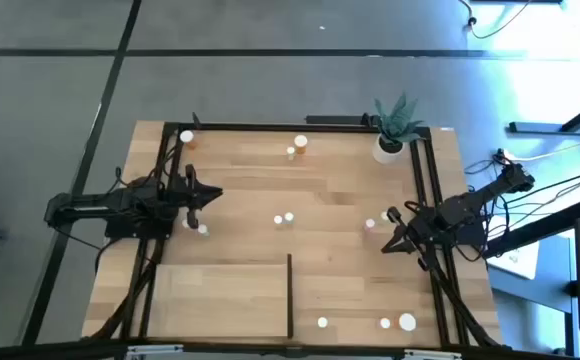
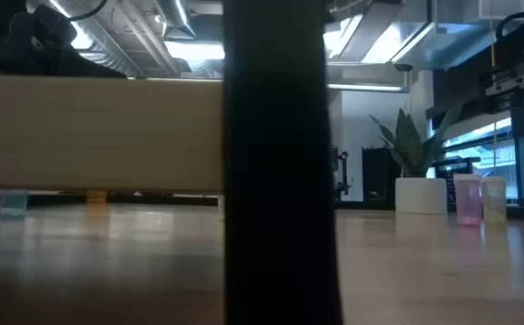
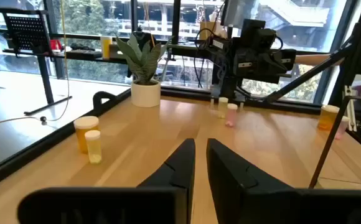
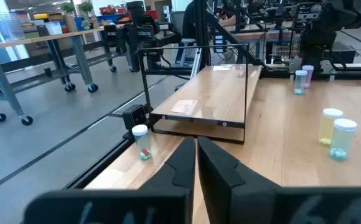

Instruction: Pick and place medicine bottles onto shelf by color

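Observation:
Small white-capped medicine bottles stand scattered on the wooden tabletop: two near the far edge (image 1: 296, 146), two mid-table (image 1: 284, 218), two by my right arm (image 1: 378, 219), and three along the near edge (image 1: 385, 322). The shelf (image 1: 225, 298), a pale wood panel with a black upright strip (image 1: 290, 295), lies at the near left. My left gripper (image 1: 217, 193) hovers shut at the left side, pointing toward the table's right edge, with two bottles (image 1: 195, 227) beside it. My right gripper (image 1: 387, 247) is shut at the right side and slants toward the shelf (image 4: 211, 93).
A white pot with a spiky green plant (image 1: 390, 145) stands at the far right corner. A larger orange bottle (image 1: 186, 137) is at the far left corner. Black rails (image 1: 425, 200) frame the table. In the low view the black strip (image 2: 276, 162) blocks the middle.

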You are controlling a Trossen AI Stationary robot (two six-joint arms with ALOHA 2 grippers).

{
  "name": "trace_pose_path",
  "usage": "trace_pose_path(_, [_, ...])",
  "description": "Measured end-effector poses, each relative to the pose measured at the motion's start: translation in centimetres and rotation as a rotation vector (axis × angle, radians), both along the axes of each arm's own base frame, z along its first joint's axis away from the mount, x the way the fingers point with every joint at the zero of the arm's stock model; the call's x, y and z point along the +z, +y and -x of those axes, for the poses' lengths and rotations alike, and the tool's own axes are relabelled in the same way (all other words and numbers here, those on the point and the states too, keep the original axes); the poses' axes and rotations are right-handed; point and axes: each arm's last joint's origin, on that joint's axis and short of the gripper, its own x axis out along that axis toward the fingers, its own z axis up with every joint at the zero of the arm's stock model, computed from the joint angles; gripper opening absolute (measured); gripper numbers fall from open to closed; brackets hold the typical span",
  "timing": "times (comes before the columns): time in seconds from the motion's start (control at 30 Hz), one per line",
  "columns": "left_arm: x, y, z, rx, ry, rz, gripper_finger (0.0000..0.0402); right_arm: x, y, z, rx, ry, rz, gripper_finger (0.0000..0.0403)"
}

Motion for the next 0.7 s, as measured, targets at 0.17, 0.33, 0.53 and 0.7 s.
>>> trace_pose_path(0.17, [0.0, 0.0, 0.0, 0.0, 0.0, 0.0, 0.003, 0.01, 0.0, 0.0, 0.0, 0.0, 0.0, 0.0022])
trace_pose_path(0.33, [0.0, 0.0, 0.0, 0.0, 0.0, 0.0, 0.0023, 0.01, 0.0, 0.0, 0.0, 0.0, 0.0, 0.0022])
trace_pose_path(0.53, [-0.01, 0.0, 0.0, 0.0, 0.0, 0.0, 0.0019, 0.02, 0.0, 0.0, 0.0, -0.001, 0.0, 0.0022])
trace_pose_path(0.7, [-0.01, 0.0, 0.0, 0.0, 0.0, 0.0, 0.0025, 0.01, 0.0, 0.0, 0.0, 0.0, 0.0, 0.0022])
